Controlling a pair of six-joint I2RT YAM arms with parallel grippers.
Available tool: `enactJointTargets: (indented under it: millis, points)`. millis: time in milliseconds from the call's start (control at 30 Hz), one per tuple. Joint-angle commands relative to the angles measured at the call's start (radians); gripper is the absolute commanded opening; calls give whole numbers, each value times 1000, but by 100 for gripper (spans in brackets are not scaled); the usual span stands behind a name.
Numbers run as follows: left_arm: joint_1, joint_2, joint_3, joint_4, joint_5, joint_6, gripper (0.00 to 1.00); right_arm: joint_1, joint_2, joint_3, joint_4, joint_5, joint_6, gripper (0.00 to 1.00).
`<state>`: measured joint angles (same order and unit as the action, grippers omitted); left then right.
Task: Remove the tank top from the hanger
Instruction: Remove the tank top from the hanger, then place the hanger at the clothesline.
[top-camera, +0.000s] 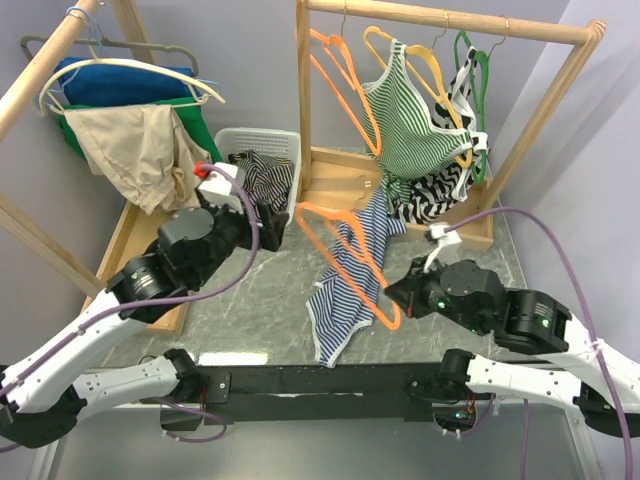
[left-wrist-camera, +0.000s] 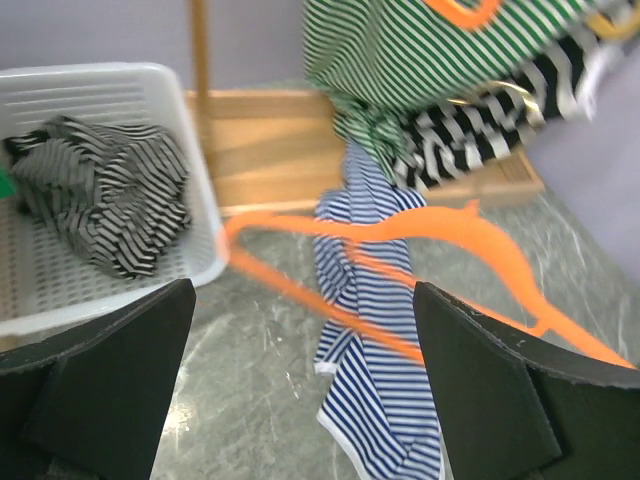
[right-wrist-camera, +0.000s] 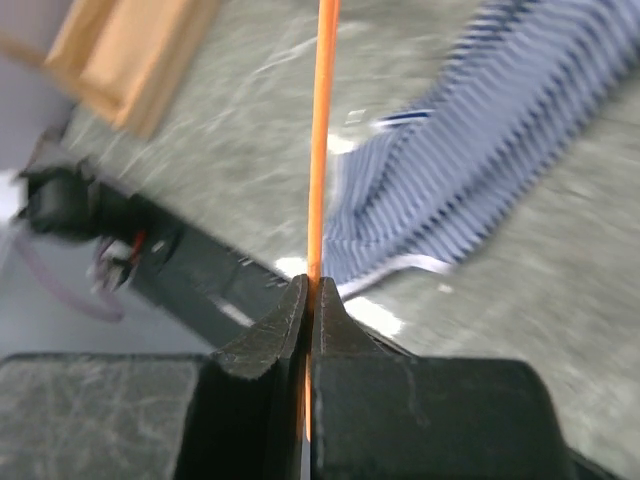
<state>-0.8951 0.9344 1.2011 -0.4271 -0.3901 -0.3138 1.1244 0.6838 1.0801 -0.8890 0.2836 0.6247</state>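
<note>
Arms: two, bolted at the near edge of the desk (top-camera: 250, 310). Both reach forward, the left slanting toward the basket, the right bent inward toward the middle.
Right claw (top-camera: 392, 295) (right-wrist-camera: 310, 300): one, fingers pressed together on the thin wire of the orange hanger (top-camera: 345, 215) (left-wrist-camera: 470, 235) (right-wrist-camera: 320, 140).
Tank top (top-camera: 345, 290) (left-wrist-camera: 375, 340) (right-wrist-camera: 480, 190): one, blue-and-white striped, off that hanger, lying mid-desk beneath it.
Left claw (top-camera: 270, 225) (left-wrist-camera: 300, 300): one, fingers wide apart and holding nothing, poised just beside the basket and facing the hanger.
Basket (top-camera: 285, 145) (left-wrist-camera: 200, 180): one, white, holding one black-and-white striped garment (top-camera: 262, 175) (left-wrist-camera: 110, 190).
Far rack (top-camera: 450, 18): three hangers, namely an empty orange hanger (top-camera: 345, 95), one carrying a green-striped top (top-camera: 410, 120) and one carrying a black-and-white top (top-camera: 440, 190).
Far left: blue, green and beige garments (top-camera: 130, 150) bunched on a second rack.
</note>
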Motion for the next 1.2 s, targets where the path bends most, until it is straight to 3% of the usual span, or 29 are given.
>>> enactJointTargets:
  millis: [0, 200, 400, 500, 633, 733, 967, 1167]
  points:
    - [4, -36, -20, 27, -142, -56, 96, 3, -27, 107, -184, 285, 144, 0]
    - [4, 18, -3, 19, -116, -71, 96, 3, 58, 236, -303, 477, 149, 0]
    - [4, 73, 3, 45, -27, -96, 96, -47, 134, 302, -158, 586, 0, 0]
    - [4, 98, -5, 50, 33, -108, 96, -109, 154, 313, -27, 545, -132, 0]
    - [4, 119, -21, 62, 85, -131, 96, -325, 192, 334, 90, 317, -290, 0]
    - [4, 130, -34, 79, 108, -145, 96, -402, 247, 372, 145, 221, -391, 0]
    - [4, 142, -43, 100, 132, -153, 96, -446, 396, 539, 142, 45, -491, 0]
    - [4, 136, -63, 103, 134, -149, 96, -459, 468, 611, 171, 52, -529, 0]
